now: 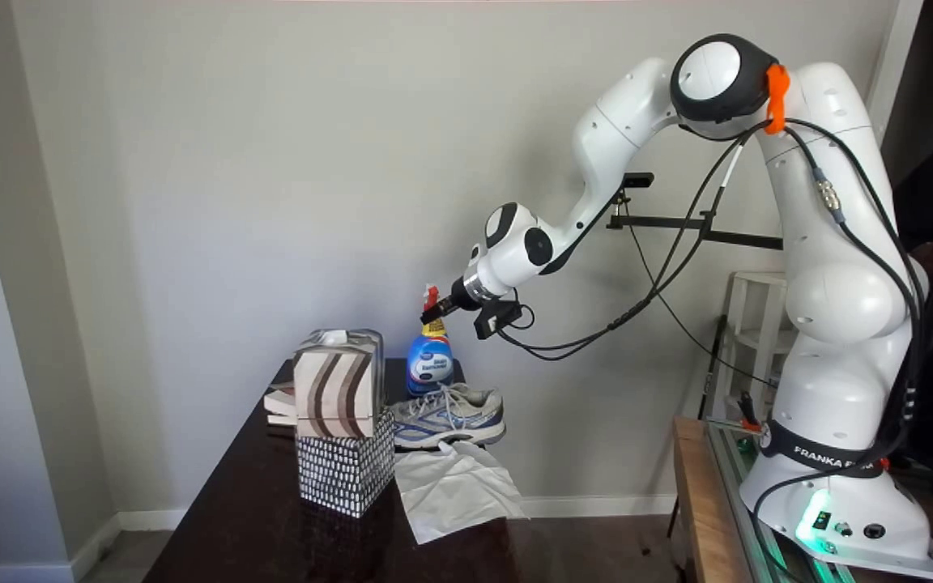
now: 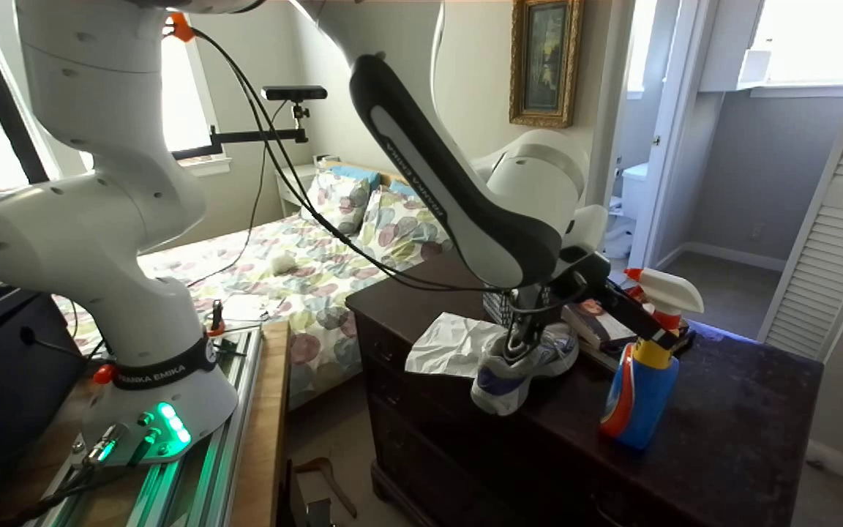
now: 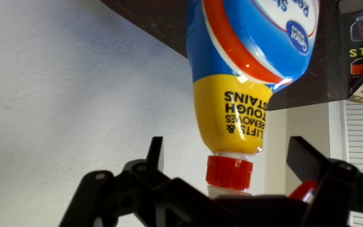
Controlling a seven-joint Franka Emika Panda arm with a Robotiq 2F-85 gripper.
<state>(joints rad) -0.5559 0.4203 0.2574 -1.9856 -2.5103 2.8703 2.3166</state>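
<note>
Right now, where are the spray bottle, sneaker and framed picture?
Spray bottle (image 3: 232,85): in the wrist view, on its yellow upper part.
Sneaker (image 1: 454,421): in an exterior view, on its side.
Framed picture (image 2: 546,62): in an exterior view, on its central image.

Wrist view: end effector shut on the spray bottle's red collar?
No, the end effector stands open, with a gap on either side of the red collar of the spray bottle.

Dresser (image 2: 743,395): dark top. On it, shoe (image 1: 450,419), white sheet (image 1: 458,490) just beside; paper or cloth, not clear which. Box (image 1: 345,478), black-and-white patterned, carries striped packet (image 1: 335,394). Books (image 2: 590,322) lie flat near the box. In an exterior view: bed (image 2: 319,289), printed cover, pillows (image 2: 407,219) at its head; gilt-framed picture (image 2: 546,64) on wall (image 2: 480,62).
</note>
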